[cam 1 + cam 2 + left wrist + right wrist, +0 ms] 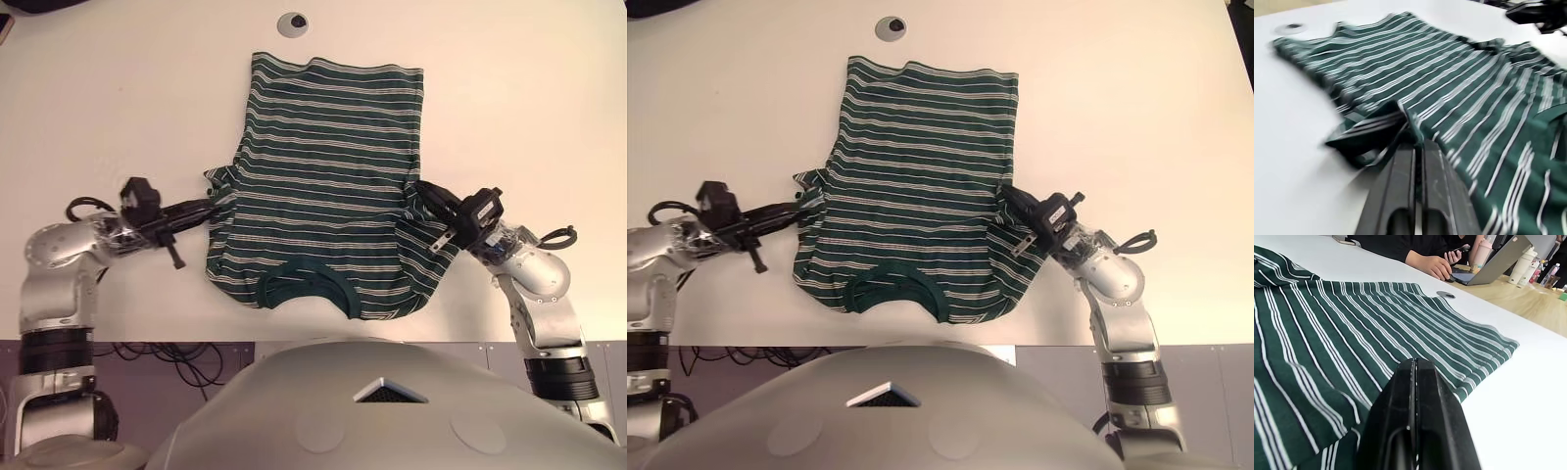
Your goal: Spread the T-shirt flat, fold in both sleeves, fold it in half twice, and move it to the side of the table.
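Note:
A dark green T-shirt (323, 166) with white stripes lies on the white table (529, 117), collar towards me and hem at the far side. Its body is mostly flat, and both sleeves are bunched at the sides. My left gripper (210, 207) is at the shirt's left sleeve (221, 182), shut on a pinch of the cloth; the left wrist view shows the fabric (1376, 132) gathered at the fingertips. My right gripper (419, 190) lies over the right sleeve (436, 250), its fingers (1425, 396) pressed together at the shirt's side edge, where the cloth is bunched.
A round grey grommet (293, 23) sits in the tabletop beyond the hem. In the right wrist view a laptop (1498, 264) and bottles (1525, 262) stand on the far side of the table. Bare table lies left and right of the shirt.

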